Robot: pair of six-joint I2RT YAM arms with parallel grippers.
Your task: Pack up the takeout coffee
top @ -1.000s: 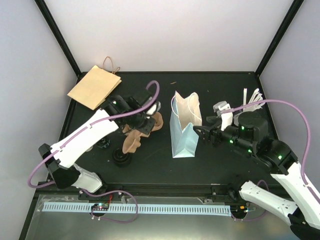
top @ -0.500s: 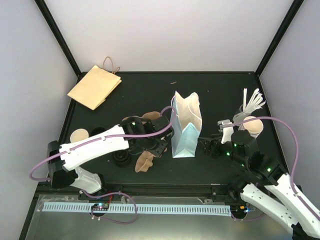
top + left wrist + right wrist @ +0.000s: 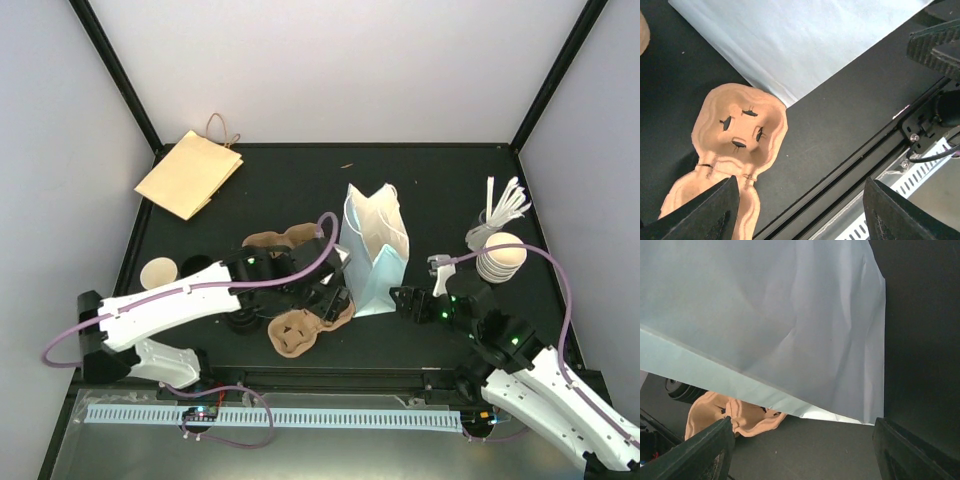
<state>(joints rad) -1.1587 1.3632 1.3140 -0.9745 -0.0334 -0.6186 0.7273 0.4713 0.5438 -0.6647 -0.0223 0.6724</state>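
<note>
The left end effector (image 3: 801,182) and right end effector (image 3: 802,421) are released, empty. The black-lidded white paper cup cannot be located surely. It is judged light and crushable, best gripped gently below the lid.

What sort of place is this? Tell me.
Probably a lab test cell staged as a takeout packing counter: pale blue paper bag, pulp cup carrier, cup stack on a walled black table.
</note>
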